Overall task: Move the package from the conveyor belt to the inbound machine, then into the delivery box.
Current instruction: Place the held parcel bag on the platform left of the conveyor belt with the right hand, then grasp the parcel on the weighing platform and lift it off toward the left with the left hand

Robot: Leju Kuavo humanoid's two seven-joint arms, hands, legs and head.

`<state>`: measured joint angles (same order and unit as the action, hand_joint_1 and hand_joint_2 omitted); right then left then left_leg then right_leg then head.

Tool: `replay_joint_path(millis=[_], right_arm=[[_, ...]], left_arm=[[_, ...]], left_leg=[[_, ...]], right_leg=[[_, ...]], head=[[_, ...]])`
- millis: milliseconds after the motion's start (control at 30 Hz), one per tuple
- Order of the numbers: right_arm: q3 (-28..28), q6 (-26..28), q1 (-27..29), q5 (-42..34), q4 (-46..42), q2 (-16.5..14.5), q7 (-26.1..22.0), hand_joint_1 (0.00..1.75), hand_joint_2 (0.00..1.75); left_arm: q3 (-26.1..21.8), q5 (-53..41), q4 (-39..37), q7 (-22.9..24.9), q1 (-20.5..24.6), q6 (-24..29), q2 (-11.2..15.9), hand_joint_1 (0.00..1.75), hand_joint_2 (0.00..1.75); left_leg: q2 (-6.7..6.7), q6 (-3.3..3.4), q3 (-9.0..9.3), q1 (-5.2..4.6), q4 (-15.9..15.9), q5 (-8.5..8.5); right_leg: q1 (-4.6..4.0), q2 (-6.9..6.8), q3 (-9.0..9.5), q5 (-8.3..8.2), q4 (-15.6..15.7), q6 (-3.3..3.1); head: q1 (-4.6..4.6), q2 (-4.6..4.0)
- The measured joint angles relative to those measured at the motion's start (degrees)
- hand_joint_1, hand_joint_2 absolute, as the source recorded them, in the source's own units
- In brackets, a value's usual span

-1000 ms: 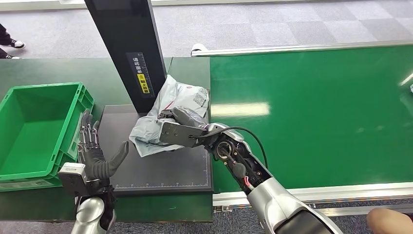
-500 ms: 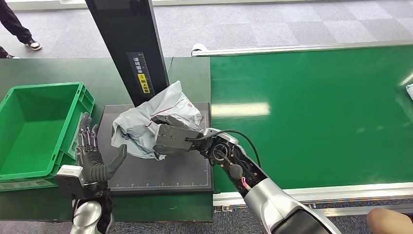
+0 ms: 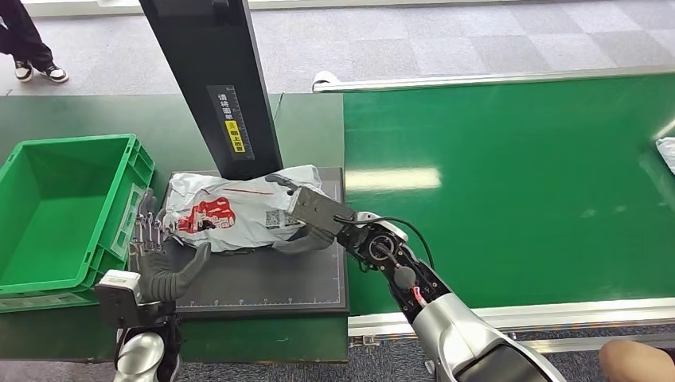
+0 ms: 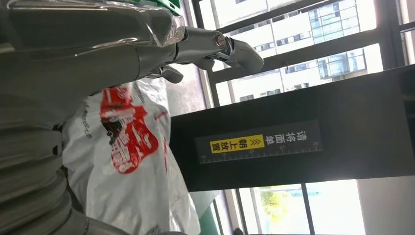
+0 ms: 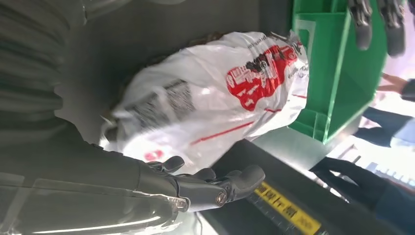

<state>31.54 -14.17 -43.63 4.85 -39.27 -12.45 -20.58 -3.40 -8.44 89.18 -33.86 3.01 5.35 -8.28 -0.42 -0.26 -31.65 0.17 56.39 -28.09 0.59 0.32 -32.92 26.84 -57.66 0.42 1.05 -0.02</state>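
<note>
The package (image 3: 239,213), a white plastic bag with a red print and a barcode label, lies flat on the inbound machine's dark platform (image 3: 263,278). My right hand (image 3: 306,215) straddles its right end, thumb on the near side. In the right wrist view the fingers (image 5: 215,186) stretch straight beside the package (image 5: 210,98), not curled on it. My left hand (image 3: 159,255) stands open and upright at the package's left end, between it and the green delivery box (image 3: 72,142). The left wrist view shows the package (image 4: 132,161) close to that hand's spread fingers (image 4: 220,46).
The machine's black column (image 3: 211,72) rises just behind the package. The green conveyor belt (image 3: 509,191) runs to the right, with another package (image 3: 667,151) at its far right edge. A person's shoes (image 3: 36,72) are at the top left, and a knee (image 3: 637,360) at the bottom right.
My right hand carried the package left across the platform and turned it over, so it now lies flat with the red print up. The fingers have straightened. My left hand barely moved.
</note>
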Motion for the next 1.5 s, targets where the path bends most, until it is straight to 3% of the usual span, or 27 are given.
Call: replay_joint_path(millis=[333,567,733,967,1167,1333,1500], right_arm=[[-4.5,0.7,3.5,-2.0,-2.4,2.9,-2.4,0.0,1.75],[-7.4,2.0,8.5,-2.2,-11.4,5.0,-3.9,0.0,1.75],[-10.9,3.6,15.6,-3.8,-21.0,6.8,-5.7,0.0,1.75],[-17.4,4.1,26.3,-5.1,-32.8,8.4,-5.9,0.0,1.75],[-21.3,4.6,30.8,-6.1,-38.2,9.0,-5.8,0.0,1.75],[-23.4,4.9,33.8,-6.6,-41.9,9.2,-5.8,0.0,1.75],[-24.4,4.9,35.6,-6.8,-44.5,9.3,-5.9,0.0,1.75]], left_arm=[[-1.1,-6.9,-0.1,-0.5,0.1,2.6,0.5,0.0,1.75],[-0.6,-14.5,2.5,-0.2,1.0,3.8,1.8,0.0,1.75],[3.6,-27.8,2.1,2.4,3.8,5.4,4.0,0.0,1.75],[12.3,-36.3,-13.0,6.0,17.2,7.6,7.9,0.0,1.75],[17.7,-38.5,-28.4,6.2,27.0,8.1,8.9,0.0,1.75],[20.8,-38.9,-38.6,6.2,32.5,8.4,8.9,0.0,1.75],[23.2,-38.1,-45.9,5.9,35.0,6.4,9.3,0.0,1.75]], left_leg=[[0.0,0.0,0.01,0.0,0.0,0.0],[-0.02,0.0,0.03,0.0,0.0,-0.01],[-0.17,0.01,0.02,-0.01,0.0,-0.01],[-0.17,0.01,0.07,-0.01,0.0,0.0],[-0.15,0.0,0.07,-0.01,0.0,0.0],[-0.13,0.0,0.02,-0.01,0.0,-0.01],[-0.12,0.01,0.02,-0.01,0.0,-0.01]], right_leg=[[0.0,0.01,0.0,0.0,0.0,0.0],[0.0,0.01,0.0,0.0,0.0,0.0],[0.01,-0.05,0.01,0.0,0.0,0.0],[0.01,-0.06,0.06,-0.03,0.0,0.0],[0.01,-0.04,0.06,-0.04,0.0,-0.01],[0.01,-0.03,0.03,-0.03,0.0,-0.01],[0.01,-0.03,0.03,-0.03,0.0,-0.01]], head=[[-0.01,0.0],[-0.01,0.0],[0.0,0.0],[0.0,0.0],[0.0,0.0],[0.0,0.0],[0.0,0.0]])
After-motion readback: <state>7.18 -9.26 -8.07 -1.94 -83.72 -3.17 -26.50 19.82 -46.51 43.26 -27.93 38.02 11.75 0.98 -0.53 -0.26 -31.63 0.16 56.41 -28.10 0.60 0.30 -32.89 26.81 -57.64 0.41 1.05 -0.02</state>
